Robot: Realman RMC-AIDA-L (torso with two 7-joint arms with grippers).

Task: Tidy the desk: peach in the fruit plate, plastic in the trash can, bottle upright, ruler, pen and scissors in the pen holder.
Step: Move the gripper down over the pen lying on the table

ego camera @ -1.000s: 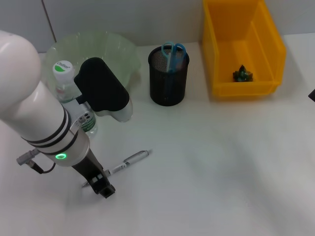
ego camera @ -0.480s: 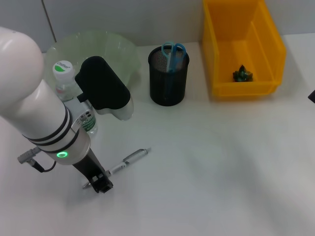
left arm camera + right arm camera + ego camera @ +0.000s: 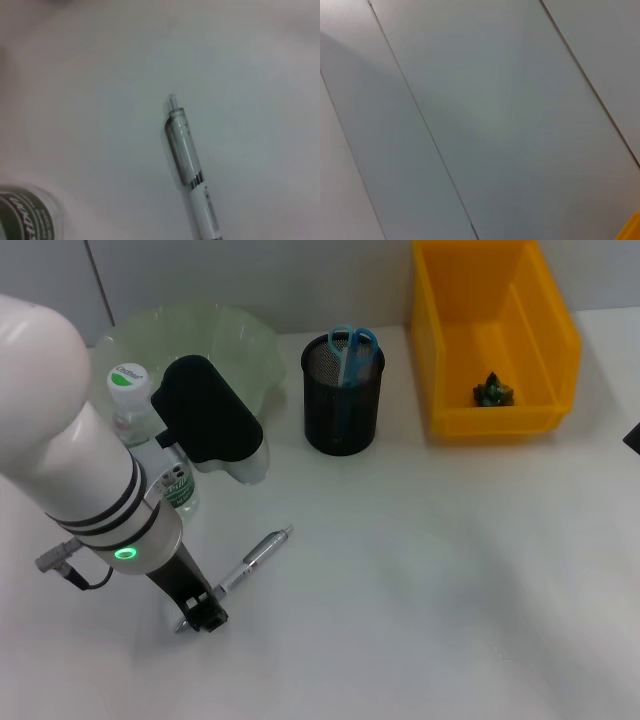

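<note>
My left gripper [image 3: 204, 616] is low over the desk [image 3: 430, 590], closing on the lower end of the silver-grey pen [image 3: 252, 560]. The pen slants up and to the right from the fingers, and its clear barrel [image 3: 184, 150] shows in the left wrist view. The bottle [image 3: 128, 390] stands upright just behind my left arm, and its green label [image 3: 22, 215] also shows at the wrist. The blue-handled scissors [image 3: 350, 344] stick out of the pen holder [image 3: 342, 410]. A dark green scrap of plastic [image 3: 492, 391] lies in the trash can [image 3: 440, 350]. The peach and the ruler are hidden.
The fruit plate [image 3: 245, 340] sits at the back left, partly behind my left arm. Only a dark sliver of my right arm [image 3: 633, 436] shows at the right edge. The right wrist view shows grey wall panels and a yellow corner of the trash can.
The pen has swung in the left gripper: its free tip moved up and left, so it now slants more steeply. The right arm has not moved.
</note>
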